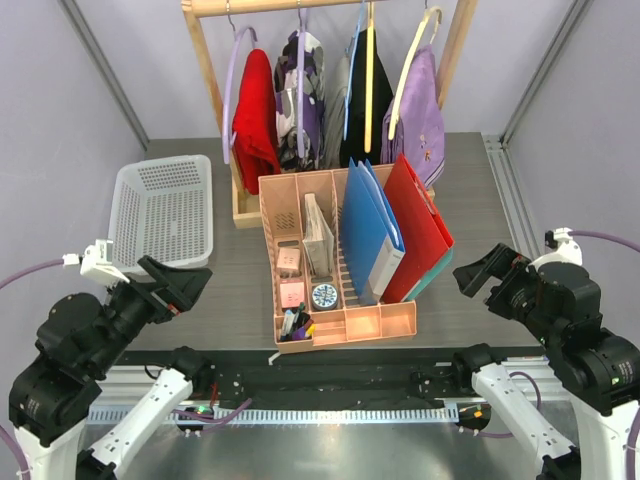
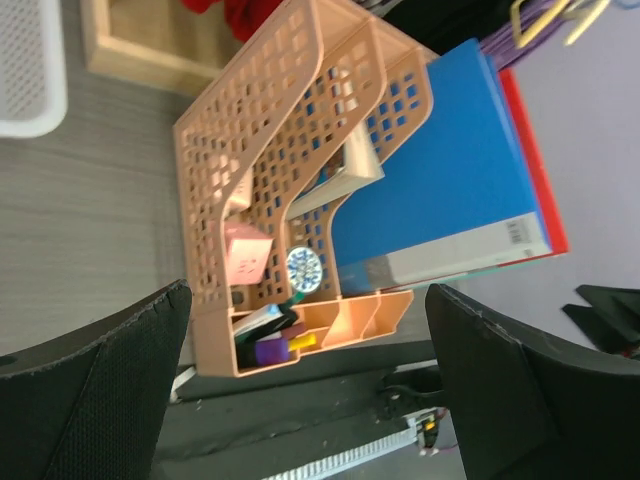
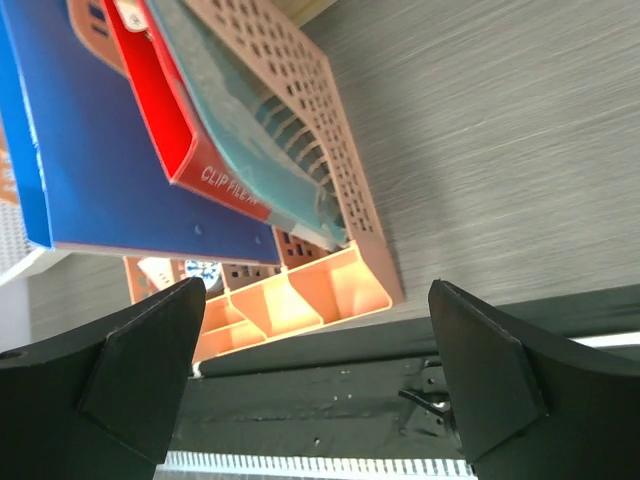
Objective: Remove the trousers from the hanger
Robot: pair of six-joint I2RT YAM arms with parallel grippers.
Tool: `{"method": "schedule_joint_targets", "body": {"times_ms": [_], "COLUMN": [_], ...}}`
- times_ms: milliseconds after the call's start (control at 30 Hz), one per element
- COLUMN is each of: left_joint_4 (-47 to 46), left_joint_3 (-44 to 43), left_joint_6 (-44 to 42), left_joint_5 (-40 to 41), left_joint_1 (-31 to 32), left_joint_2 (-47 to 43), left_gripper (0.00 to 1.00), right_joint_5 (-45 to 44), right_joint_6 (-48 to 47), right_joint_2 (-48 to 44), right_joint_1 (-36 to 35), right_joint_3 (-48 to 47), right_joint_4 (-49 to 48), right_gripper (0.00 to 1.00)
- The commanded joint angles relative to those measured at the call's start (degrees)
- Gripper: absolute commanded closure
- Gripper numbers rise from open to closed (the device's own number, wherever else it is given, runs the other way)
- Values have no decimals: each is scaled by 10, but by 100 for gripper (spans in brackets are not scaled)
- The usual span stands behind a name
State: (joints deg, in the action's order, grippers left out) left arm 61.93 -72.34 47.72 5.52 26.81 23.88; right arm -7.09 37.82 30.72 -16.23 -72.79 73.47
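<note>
Left claw (image 1: pixel 180 288) hovers with jaws spread wide, holding nothing, just beside the white basket (image 1: pixel 165 210). Behind it, the red trousers (image 1: pixel 255 120) hang on the lavender hanger (image 1: pixel 232 80) at the wooden rail's (image 1: pixel 270 6) left end. A peach organizer (image 1: pixel 345 320) stands mid-bench (image 1: pixel 480 200). Right claw (image 1: pixel 480 278) likewise gapes wide, empty.

Overhead camera looks forward from behind; both low wrist cameras share the peach organizer (image 2: pixel 250 120) (image 3: pixel 325 120).
</note>
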Motion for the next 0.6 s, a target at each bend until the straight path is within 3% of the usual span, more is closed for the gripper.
{"method": "schedule_joint_targets", "body": {"times_ms": [0, 133, 333, 433, 567], "left_joint_4": [81, 135, 149, 158, 200], "left_joint_3": [-52, -103, -126, -158, -179], "left_joint_6": [-39, -80, -115, -125, -134], "left_joint_5": [25, 27, 78, 85, 101], "left_joint_1": [-4, -3, -3, -4, -4], "left_joint_2": [46, 157, 229, 263, 306], "left_gripper": [0, 0, 0, 0, 0], "right_joint_5": [-68, -104, -168, -200, -170], "right_joint_6": [-20, -28, -63, -70, -103], "right_joint_2": [43, 82, 205, 285, 385], "right_joint_1": [1, 1, 1, 1, 1], "right_joint_3": [-42, -74, -126, -192, -300], "right_joint_4": [20, 9, -15, -13, -11], "right_gripper": [0, 0, 0, 0, 0]}}
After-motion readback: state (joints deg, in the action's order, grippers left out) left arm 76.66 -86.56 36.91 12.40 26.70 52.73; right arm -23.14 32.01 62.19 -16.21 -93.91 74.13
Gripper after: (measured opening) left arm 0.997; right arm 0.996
